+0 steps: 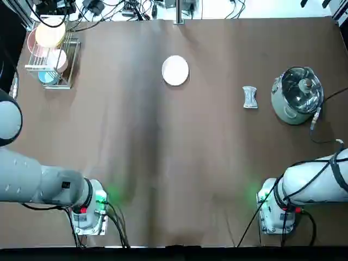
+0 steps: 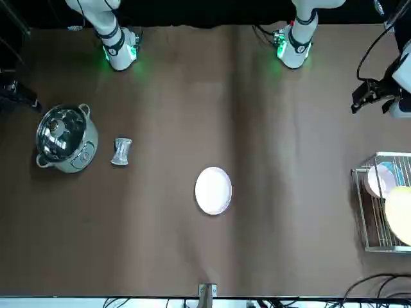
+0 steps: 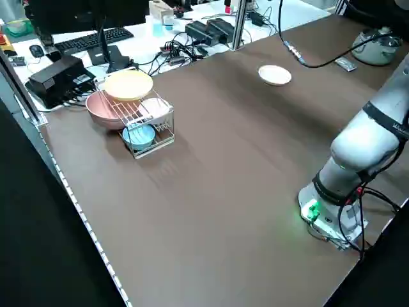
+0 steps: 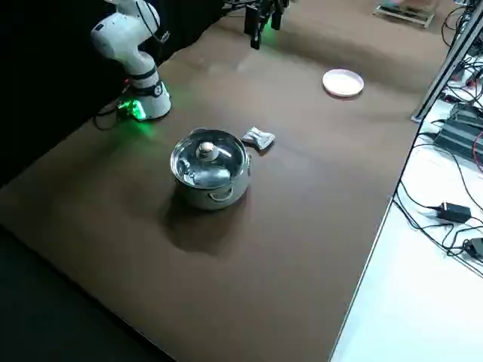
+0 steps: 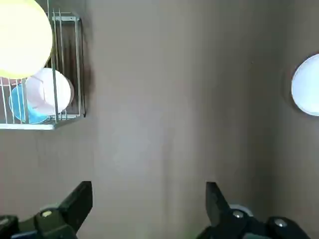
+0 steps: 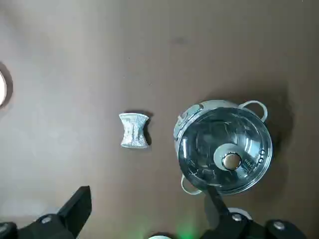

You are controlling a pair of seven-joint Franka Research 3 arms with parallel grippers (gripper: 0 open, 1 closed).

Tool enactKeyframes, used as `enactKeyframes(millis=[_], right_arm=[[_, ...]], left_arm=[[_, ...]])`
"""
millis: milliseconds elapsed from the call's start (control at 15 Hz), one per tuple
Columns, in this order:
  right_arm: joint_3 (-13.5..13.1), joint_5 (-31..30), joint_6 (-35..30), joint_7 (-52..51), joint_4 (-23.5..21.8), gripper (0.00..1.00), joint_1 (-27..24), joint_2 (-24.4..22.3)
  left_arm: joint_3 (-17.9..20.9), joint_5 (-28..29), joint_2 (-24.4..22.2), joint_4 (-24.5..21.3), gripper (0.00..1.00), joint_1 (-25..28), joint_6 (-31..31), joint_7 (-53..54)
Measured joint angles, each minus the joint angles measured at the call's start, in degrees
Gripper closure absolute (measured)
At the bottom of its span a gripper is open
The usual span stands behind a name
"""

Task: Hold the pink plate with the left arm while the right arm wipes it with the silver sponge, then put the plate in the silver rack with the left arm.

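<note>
The small round pale pink plate lies flat mid-table, well ahead of both spread, empty grippers, neither arm clearly nearer

A lidded steel pot with a glass lid and round knob sits on a brown table, toward its right side. On the far left, a cream-yellow plate, a pink bowl and a small pale blue dish are gathered together. Cables, a keyboard and black boxes lie beyond the table's far edge.
</note>
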Motion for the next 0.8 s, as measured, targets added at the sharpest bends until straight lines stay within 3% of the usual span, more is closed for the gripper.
enactKeyframes(millis=[533, 800], right_arm=[[0.1, 0.0, 0.0, 0.0, -1.9, 0.00, 0.7, 0.3], [0.2, 0.0, 1.2, 3.1, -6.3, 0.00, 3.4, 5.5]], left_arm=[[0.0, 0.0, 0.1, -0.2, 0.00, 0.0, 0.0, 0.0], [0.0, -1.7, 1.2, -1.3, 0.00, 0.0, 0.9, -0.2]])
